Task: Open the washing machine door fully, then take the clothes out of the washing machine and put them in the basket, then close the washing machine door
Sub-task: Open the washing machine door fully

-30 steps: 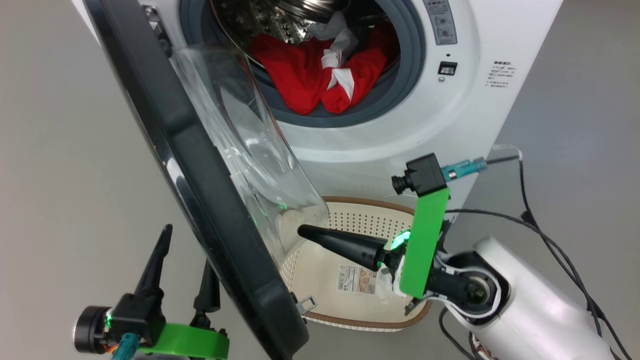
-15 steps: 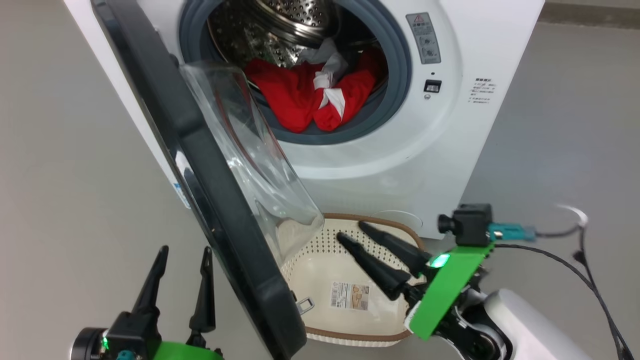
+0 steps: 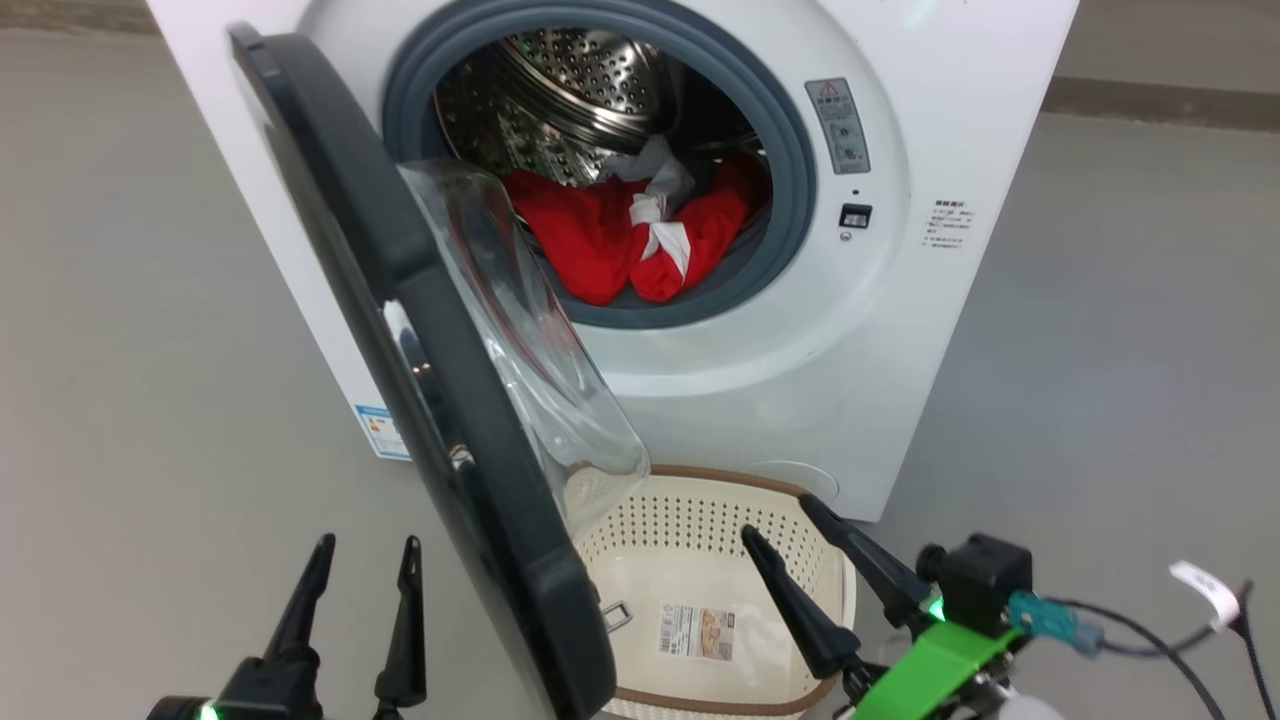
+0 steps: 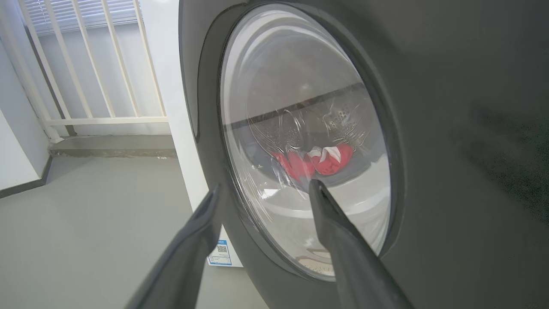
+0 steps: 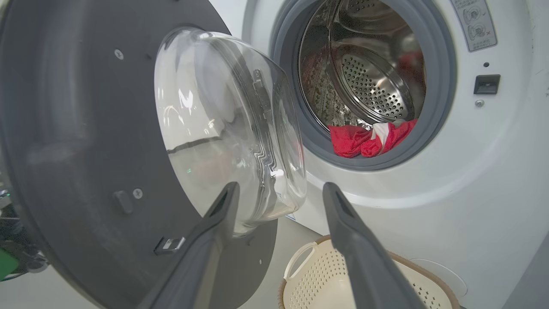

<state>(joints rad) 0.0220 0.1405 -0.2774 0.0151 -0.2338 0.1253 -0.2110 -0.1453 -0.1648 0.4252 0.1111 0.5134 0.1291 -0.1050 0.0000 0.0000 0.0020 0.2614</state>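
Head view: the washing machine (image 3: 940,330) is seen standing on a grey floor (image 3: 150,400), with the washing machine door (image 3: 400,270) swung out from the front on its left side, so that its black rim is presented nearly edge-on to the camera. Its clear glass bowl (image 3: 540,370) bulges toward the drum opening and hangs above the far left corner of the basket (image 3: 700,520). The clothes (image 3: 620,245) are heaped in the bottom of the perforated steel drum (image 3: 580,80), red folds with a white strip between them, resting against the lower part of the grey rubber ring (image 3: 790,200). The basket is placed on the floor just in front of the machine, below the opening, and a barcode sticker (image 3: 697,632) is visible on its bottom; no garment is seen in it. The left gripper (image 3: 367,543) is held low at the left of the door, on its outer side, with its 2 fingers spread apart and nothing between them; from the left wrist view the outer glass is faced closely. The right gripper (image 3: 777,516) is held over the right part of the basket, its 2 fingers likewise parted and empty, pointed up toward the door's inner face and the opening.
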